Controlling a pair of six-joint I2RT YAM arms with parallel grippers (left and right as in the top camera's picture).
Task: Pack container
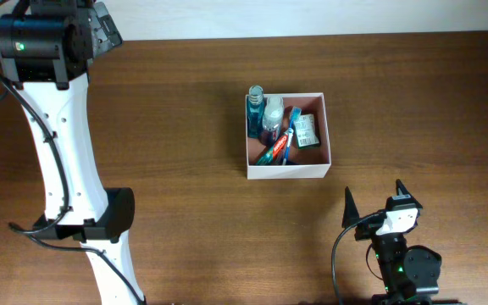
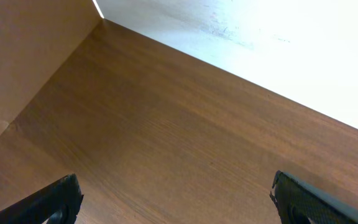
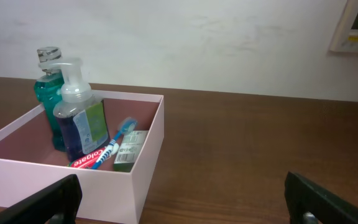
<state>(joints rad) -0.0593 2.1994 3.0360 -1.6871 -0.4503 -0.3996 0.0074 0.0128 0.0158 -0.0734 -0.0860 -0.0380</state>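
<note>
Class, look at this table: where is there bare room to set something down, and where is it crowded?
Bare table lies wide between the left arm and the container, and again right of the container. A narrower strip separates its front wall from the open right pincer. Inside, the bottles, toothbrush and packet leave little floor.

Your surface (image 1: 185, 169): brown wood grain, matte, running well ahead of the right tool (image 3: 182, 208). Beyond that tool a plain white wall (image 3: 197, 37) meets its far edge. A pale wall panel (image 3: 356, 25) sits up and to the tool's right. Ahead of your left tool (image 2: 176, 202) the wall glares bright. A tan board (image 2: 23, 56) stands to its left.
</note>
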